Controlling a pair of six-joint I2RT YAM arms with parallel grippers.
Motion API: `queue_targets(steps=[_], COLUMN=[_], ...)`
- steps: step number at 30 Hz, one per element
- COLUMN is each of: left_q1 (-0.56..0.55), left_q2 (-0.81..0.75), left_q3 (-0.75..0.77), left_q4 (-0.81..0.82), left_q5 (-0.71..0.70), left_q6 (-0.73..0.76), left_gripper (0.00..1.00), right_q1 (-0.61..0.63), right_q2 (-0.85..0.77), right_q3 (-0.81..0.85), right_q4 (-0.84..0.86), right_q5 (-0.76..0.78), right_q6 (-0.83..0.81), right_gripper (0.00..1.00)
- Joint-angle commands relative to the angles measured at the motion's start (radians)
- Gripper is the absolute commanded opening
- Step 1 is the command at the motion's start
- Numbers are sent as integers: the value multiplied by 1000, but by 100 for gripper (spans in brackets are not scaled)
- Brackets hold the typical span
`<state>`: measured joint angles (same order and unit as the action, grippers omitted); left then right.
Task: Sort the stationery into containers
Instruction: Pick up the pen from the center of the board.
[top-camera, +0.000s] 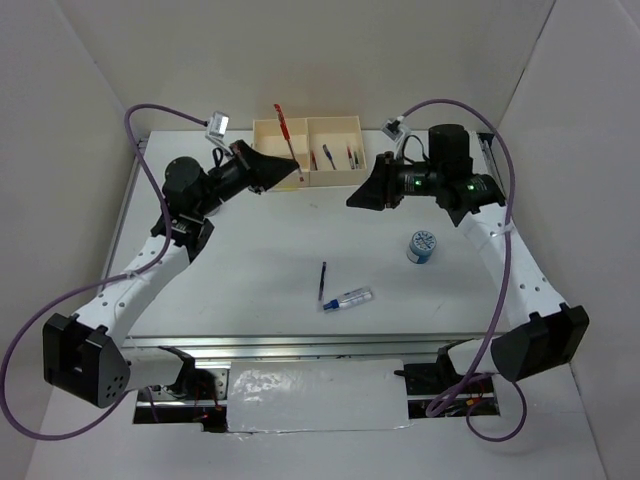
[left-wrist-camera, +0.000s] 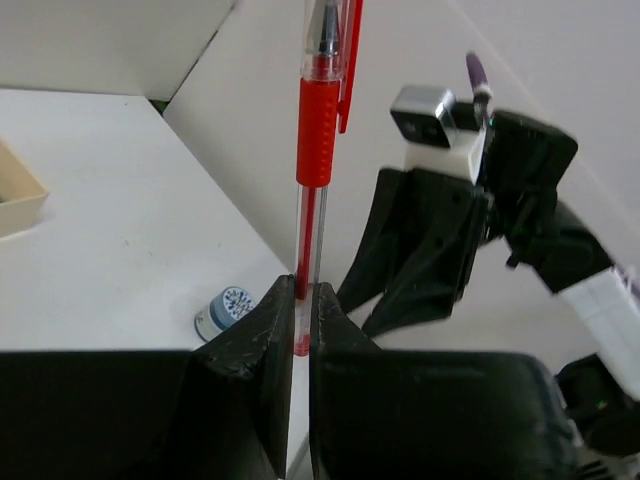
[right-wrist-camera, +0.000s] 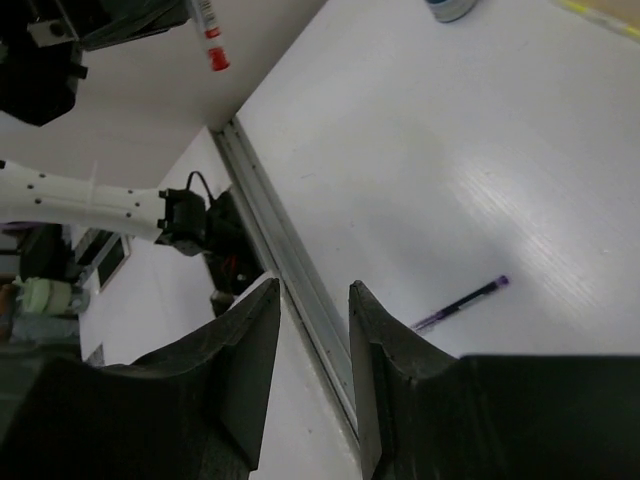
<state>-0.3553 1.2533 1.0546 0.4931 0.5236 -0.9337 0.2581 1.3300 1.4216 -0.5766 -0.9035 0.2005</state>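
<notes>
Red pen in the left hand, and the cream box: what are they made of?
Red pen: clear glossy plastic barrel, with the ink tube visible through it. The red grip sleeve looks matte, probably rubber. Cream box: matte, with thin flat walls. Plastic or card, cannot tell.

Your overhead camera looks down on the whole table (top-camera: 260, 240); both wrist cameras peer close along their jaws, each catching the red pen (left-wrist-camera: 318, 130).

The tabletop (top-camera: 250, 250) lies open through its middle and toward 9 o'clock. A dark pen (top-camera: 323, 279) and clear tube (top-camera: 349, 298) block 6 o'clock, a blue-and-white cylinder (top-camera: 421, 246) 3 o'clock. At 12 o'clock the left gripper (top-camera: 298, 178) and right gripper (top-camera: 352, 200) crowd the near side of the cream box (top-camera: 335, 119).
</notes>
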Motion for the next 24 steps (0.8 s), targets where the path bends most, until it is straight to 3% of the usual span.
queue_targets(steps=[1,10,24], left_q1=[7,1,-30], left_q2=[15,46,89], left_q3=[53,58,61], left_q4=[-6,-10,-13], left_q5=[-109,-120,-108], left_q6=[-195,-246,-235], left_gripper=[0,0,0], right_q1=[62,85,135], right_q2=[32,150,285], right_q3=[66,111,218], right_q4=[84,245,238], right_q5=[-58,-155,-121], right_q6=[69,266,283], right_gripper=[40,41,44])
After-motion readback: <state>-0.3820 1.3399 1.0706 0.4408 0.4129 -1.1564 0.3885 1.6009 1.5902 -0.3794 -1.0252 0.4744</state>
